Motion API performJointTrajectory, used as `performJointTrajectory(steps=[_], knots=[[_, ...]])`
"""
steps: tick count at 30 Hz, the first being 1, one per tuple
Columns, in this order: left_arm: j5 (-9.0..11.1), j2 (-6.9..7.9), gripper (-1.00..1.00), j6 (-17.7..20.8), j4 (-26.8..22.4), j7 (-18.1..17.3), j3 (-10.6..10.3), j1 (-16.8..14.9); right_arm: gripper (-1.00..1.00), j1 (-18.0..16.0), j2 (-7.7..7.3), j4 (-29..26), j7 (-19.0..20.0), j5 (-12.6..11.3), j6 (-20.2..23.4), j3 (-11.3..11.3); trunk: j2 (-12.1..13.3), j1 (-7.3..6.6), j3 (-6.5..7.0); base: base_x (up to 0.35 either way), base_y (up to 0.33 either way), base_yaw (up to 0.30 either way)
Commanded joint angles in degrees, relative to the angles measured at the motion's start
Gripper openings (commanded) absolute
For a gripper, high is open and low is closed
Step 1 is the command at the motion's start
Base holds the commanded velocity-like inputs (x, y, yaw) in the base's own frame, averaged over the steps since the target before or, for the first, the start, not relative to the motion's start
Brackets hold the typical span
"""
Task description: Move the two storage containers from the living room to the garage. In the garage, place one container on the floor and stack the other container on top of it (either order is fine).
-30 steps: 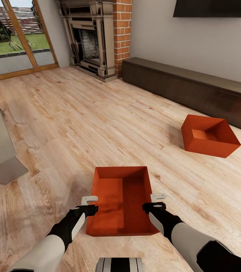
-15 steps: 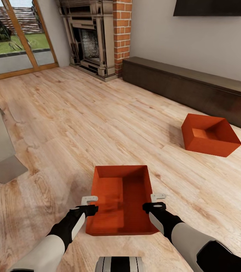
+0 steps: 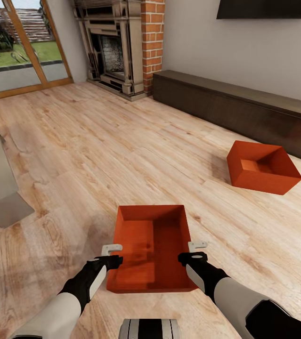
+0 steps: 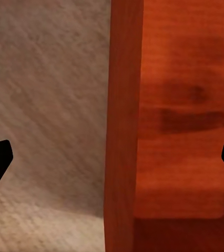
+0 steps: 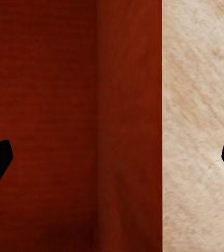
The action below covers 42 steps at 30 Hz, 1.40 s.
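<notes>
Storage container [image 3: 150, 249] sat between both claws. Left claw [image 3: 111, 248] and right claw [image 3: 197, 246] each spread apart, straddling its side walls.

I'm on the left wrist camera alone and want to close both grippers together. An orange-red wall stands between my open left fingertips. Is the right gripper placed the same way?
Observer: Yes. In the right wrist view the right gripper is open, with the right wall of the near orange-red topless storage container between its fingertips.
Operator: Where is the other box?
Observer: The second orange-red storage container sits on the light wood plank floor, ahead and to the right, close in front of the long low dark cabinet.
Operator: Is anything inside the near one?
Observer: No, the head view shows its inside bare.
</notes>
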Motion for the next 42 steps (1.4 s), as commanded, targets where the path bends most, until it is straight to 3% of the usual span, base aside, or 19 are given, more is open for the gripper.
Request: performJointTrajectory(steps=[1,22,31,42], knots=[[0.4,-0.01,1.0,0.38,-0.11,0.29,-0.06,0.0,1.0,-0.02,-0.03,-0.12,-0.38,-0.31,0.38,0.48,-0.02,-0.01,-0.04,0.0,0.0,0.0],[0.33,-0.19,1.0,0.68,-0.14,0.81,-0.1,0.0,1.0,-0.02,-0.03,-0.12,-0.47,-0.23,0.34,0.5,-0.02,-0.01,-0.04,0.0,0.0,0.0],[0.41,-0.38,1.0,0.8,-0.12,0.47,-0.11,0.0,1.0,-0.02,-1.16,-0.12,-0.47,-0.3,0.29,0.48,-0.02,-0.01,-0.04,0.0,0.0,0.0],[0.51,-0.5,1.0,0.93,-0.18,0.19,-0.03,0.0,1.0,-0.02,-1.13,-0.09,-0.47,-0.32,0.29,0.48,-0.02,-0.01,-0.04,0.0,0.0,0.0]])
